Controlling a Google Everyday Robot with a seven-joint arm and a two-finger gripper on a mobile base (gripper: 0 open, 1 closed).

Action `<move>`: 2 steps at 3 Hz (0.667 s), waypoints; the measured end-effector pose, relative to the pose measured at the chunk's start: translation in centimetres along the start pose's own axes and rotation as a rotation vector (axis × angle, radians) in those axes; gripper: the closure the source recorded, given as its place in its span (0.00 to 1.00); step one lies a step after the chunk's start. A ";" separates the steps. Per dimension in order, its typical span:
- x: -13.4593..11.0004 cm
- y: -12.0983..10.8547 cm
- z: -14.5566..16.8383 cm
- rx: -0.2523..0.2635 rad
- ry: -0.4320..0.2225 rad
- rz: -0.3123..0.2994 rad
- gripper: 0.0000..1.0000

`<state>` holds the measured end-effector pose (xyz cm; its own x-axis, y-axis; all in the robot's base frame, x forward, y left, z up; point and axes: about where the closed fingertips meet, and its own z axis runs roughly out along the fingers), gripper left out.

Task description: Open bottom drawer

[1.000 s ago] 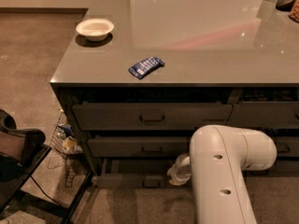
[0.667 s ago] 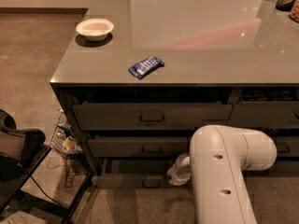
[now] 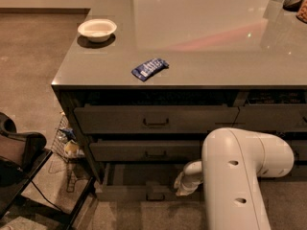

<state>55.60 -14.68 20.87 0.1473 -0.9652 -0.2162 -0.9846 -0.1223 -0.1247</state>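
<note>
The bottom drawer [image 3: 125, 192] is the lowest, slim dark-grey front of the cabinet, with a small black centre pull [image 3: 154, 192]. It stands pulled out from the cabinet, and its plain dark inside [image 3: 141, 173] shows from above. My gripper [image 3: 181, 188] reaches down at the right part of this drawer, just right of the pull, at the end of the white arm [image 3: 235, 176]. The arm's big white link hides the drawer's right end. Two taller drawer fronts [image 3: 153, 120] [image 3: 144, 150] sit above it, shut.
On the grey countertop [image 3: 211, 42] lie a white bowl [image 3: 97, 29] and a blue packet [image 3: 149, 68]. A wire basket with items [image 3: 67, 143] stands at the cabinet's left side. A dark chair or cart [image 3: 19, 157] stands on the carpet at the left.
</note>
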 end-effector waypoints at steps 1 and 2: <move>0.0 0.0 0.0 0.000 0.000 0.000 1.00; -0.4 0.9 0.3 -0.028 -0.006 -0.001 1.00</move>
<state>54.67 -14.36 20.51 0.1485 -0.9637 -0.2219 -0.9868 -0.1296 -0.0973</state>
